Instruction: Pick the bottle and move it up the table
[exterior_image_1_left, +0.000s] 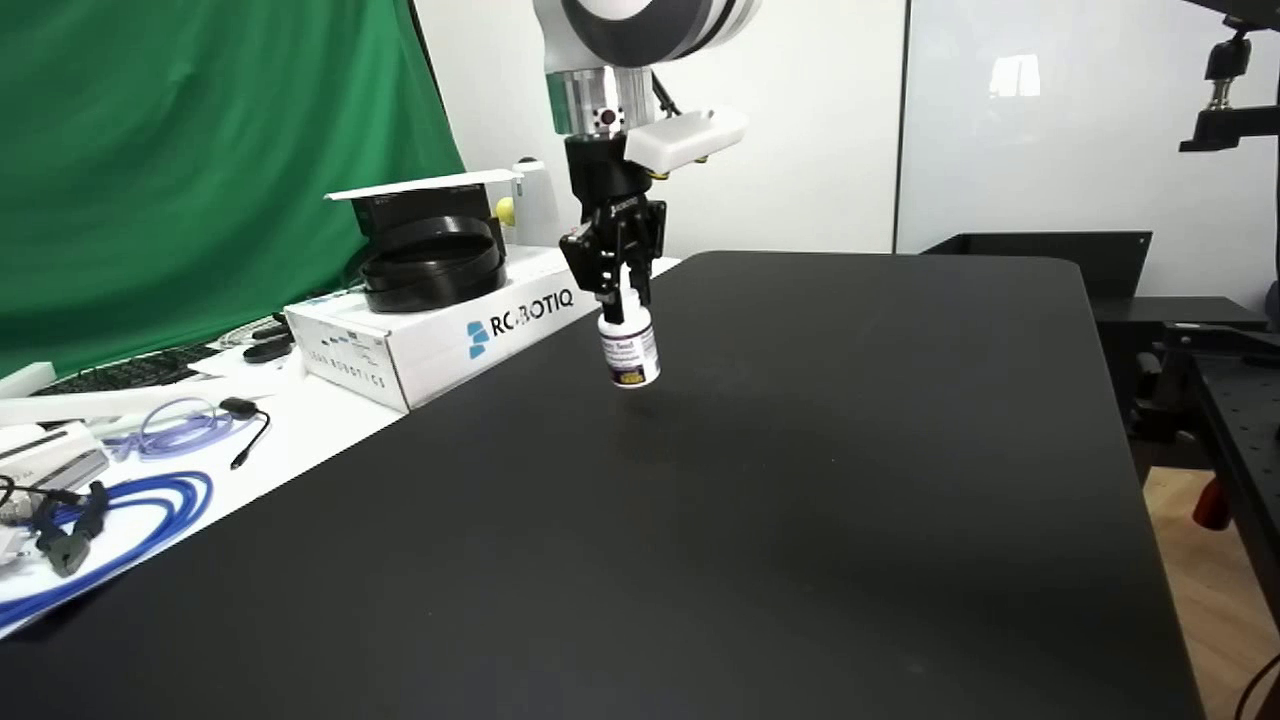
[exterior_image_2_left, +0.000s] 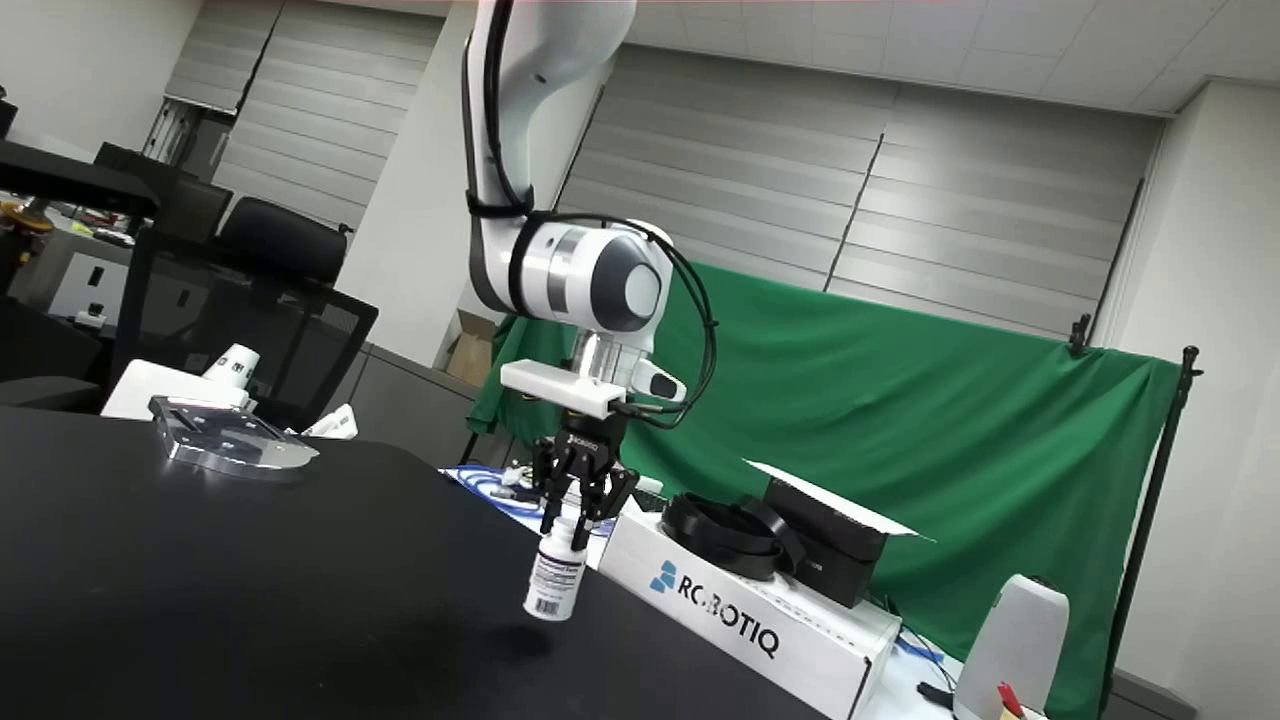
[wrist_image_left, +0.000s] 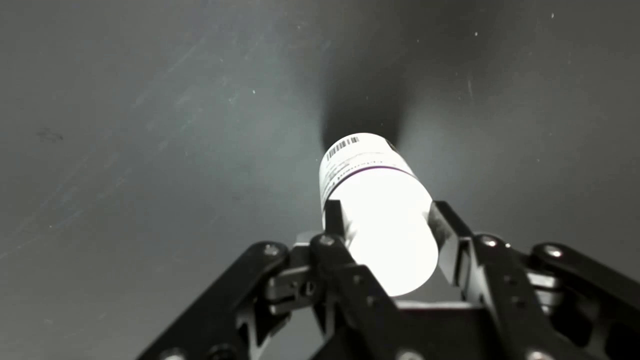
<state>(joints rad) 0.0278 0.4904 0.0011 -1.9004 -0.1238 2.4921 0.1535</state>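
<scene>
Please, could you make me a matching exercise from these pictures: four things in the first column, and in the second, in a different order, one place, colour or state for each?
Column 1
1. bottle
2. curtain
3. table
4. white box

Column 2
A. black
B. marked ROBOTIQ
C. held in the jaws, above the table
D. green

Right pairs: 1-C; 2-D; 3-A; 4-B
</scene>
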